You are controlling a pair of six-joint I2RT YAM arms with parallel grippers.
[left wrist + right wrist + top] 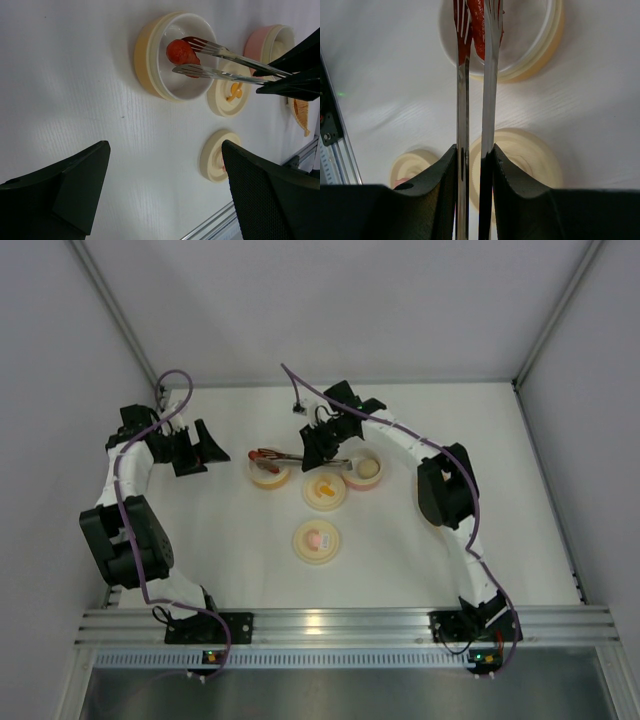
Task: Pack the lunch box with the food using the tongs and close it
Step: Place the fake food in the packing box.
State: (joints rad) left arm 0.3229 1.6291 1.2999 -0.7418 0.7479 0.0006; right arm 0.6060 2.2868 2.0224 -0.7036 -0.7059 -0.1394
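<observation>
R gripper (pixel 475 155): jaws clenched on the tongs (pixel 462 100) partway along the arms. That squeezes both arms near-parallel, so the forked tips pinch the red sausage (pixel 479 25) w/o the jaws touching food. Sausage is between the tips, in or just over the yellow container (pixel 150 75); can't tell if it rests on the bottom. Cream ball (pixel 368 469) is in the pink container (pixel 256 45) nearby. Two lids (pixel 303 548) lie on the bench (pixel 450 540), both off. L gripper (pixel 160 190): jaws released wide, nothing between, well off to the left, prob. out of the R arm's way.

R wrist view shows grip and pinch in line but no depth. L wrist view looks side-on into the container and catches an orange tray (pixel 300 112) at the frame edge. Only the top view shows both arms' layout.
</observation>
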